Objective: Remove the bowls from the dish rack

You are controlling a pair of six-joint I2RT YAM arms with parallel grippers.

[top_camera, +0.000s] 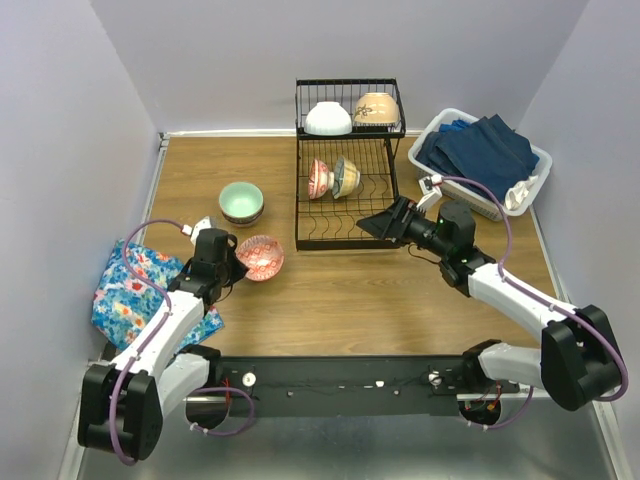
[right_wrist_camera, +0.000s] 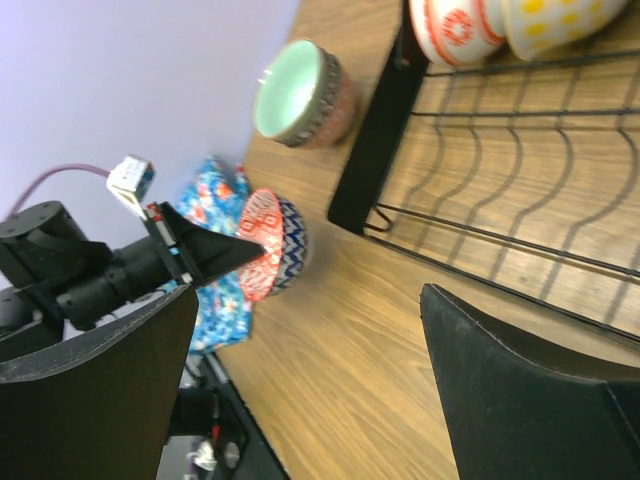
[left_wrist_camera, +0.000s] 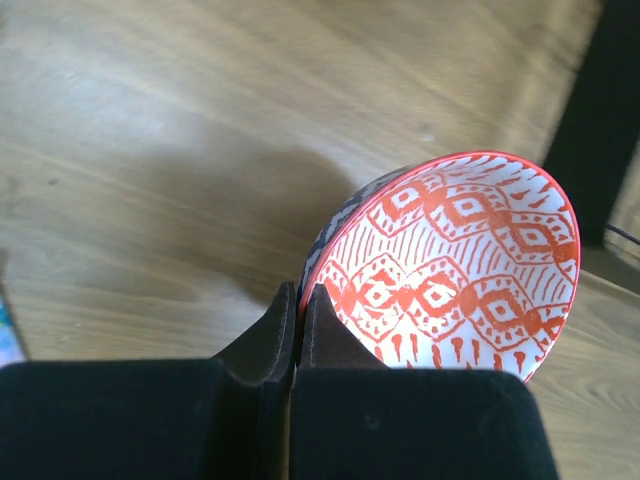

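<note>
The black wire dish rack (top_camera: 345, 232) stands at the table's middle back. Its raised shelf holds a white bowl (top_camera: 328, 119) and a beige bowl (top_camera: 376, 108). Its lower tray holds a red-patterned bowl (top_camera: 319, 178) and a yellow bowl with grey-green inside (top_camera: 346, 177), both on edge. A mint-green bowl (top_camera: 241, 202) sits on the table left of the rack. My left gripper (left_wrist_camera: 298, 300) is shut on the rim of a red/orange-patterned bowl with a blue-zigzag outside (left_wrist_camera: 450, 270), tilted low at the table (top_camera: 260, 257). My right gripper (top_camera: 375, 225) is open and empty at the rack's front right corner.
A white plastic basket of blue cloths (top_camera: 480, 155) stands at the back right. A blue floral cloth (top_camera: 135, 285) lies at the left front, under my left arm. Walls close in at the back and both sides. The rack's front rail (right_wrist_camera: 480, 240) runs just ahead of my right gripper.
</note>
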